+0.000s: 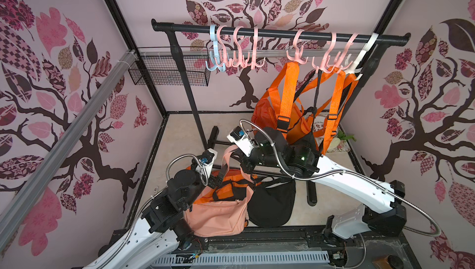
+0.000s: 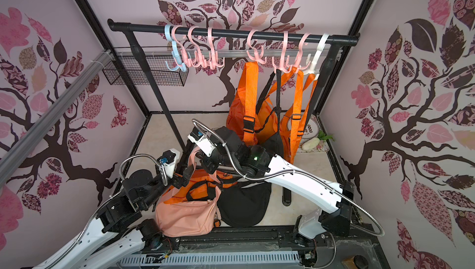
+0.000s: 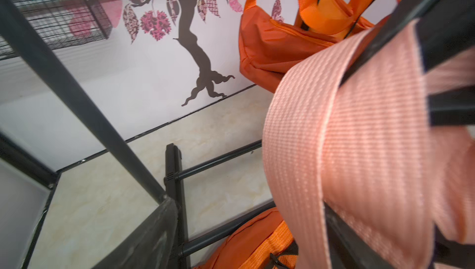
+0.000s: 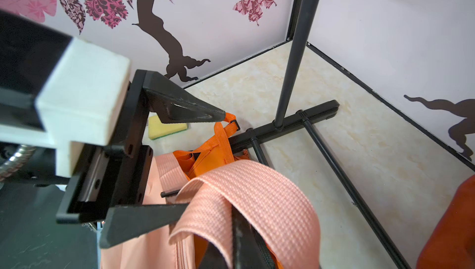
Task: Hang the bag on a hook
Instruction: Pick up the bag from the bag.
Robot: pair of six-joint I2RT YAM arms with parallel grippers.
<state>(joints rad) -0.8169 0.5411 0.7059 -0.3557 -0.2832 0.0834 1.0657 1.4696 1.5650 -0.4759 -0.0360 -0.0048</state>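
The peach bag (image 1: 218,219) (image 2: 185,216) lies on the floor at the front, and its peach strap (image 1: 230,157) (image 4: 257,198) is lifted up from it. My right gripper (image 1: 245,166) (image 4: 241,231) is shut on the top of that strap loop. Beside it, my left gripper (image 1: 216,177) (image 4: 205,161) stands open with its fingers wide apart, and the strap (image 3: 347,139) rests against one finger. The hooks (image 1: 239,59) hang on the black rail (image 1: 277,32) high above; those on the left carry nothing.
Orange bags (image 1: 272,111) hang from the right-hand hooks. A black bag (image 1: 272,203) and an orange bag (image 1: 231,185) lie on the floor beside the peach one. The rack's post (image 1: 190,95) and its foot bars (image 4: 321,152) stand close by; a wire basket (image 1: 169,70) hangs high on the back wall.
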